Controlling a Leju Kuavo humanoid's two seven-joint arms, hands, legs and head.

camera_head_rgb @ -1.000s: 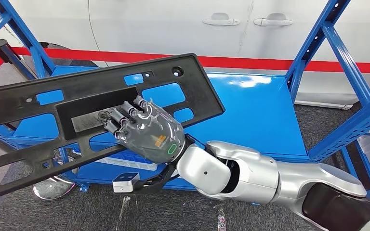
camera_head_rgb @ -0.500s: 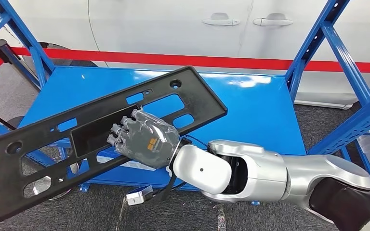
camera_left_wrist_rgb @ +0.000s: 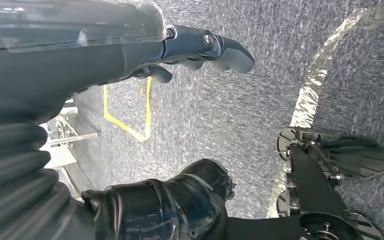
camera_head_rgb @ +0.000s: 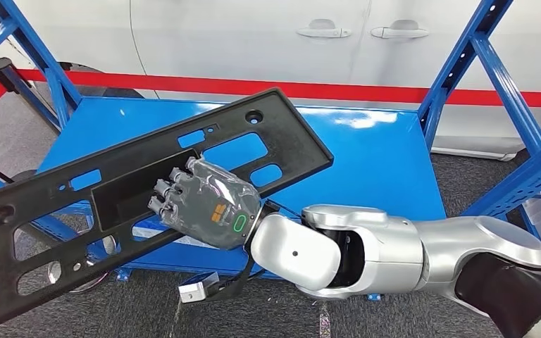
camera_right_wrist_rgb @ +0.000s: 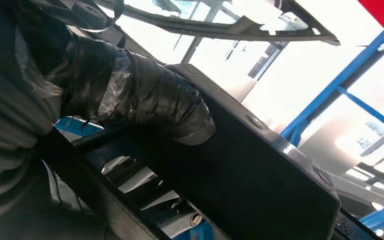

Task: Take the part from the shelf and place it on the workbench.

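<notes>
The right hand [camera_head_rgb: 208, 204] grips the part [camera_head_rgb: 148, 179] near its middle, fingers [camera_head_rgb: 172, 191] curled over the recessed panel. The part hangs tilted above the shelf's [camera_head_rgb: 373, 162] front edge, its low end jutting past over carpet. The left hand [camera_left_wrist_rgb: 200, 45] hangs empty, fingers loosely apart.

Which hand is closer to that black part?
Right. The right hand grips the black part over the blue shelf; the left hand hangs by the floor.

right arm reaches out to the left | right hand [camera_head_rgb: 208, 204] grips the part [camera_head_rgb: 148, 176] | left hand [camera_left_wrist_rgb: 130, 55] hangs down, fingers apart
</notes>
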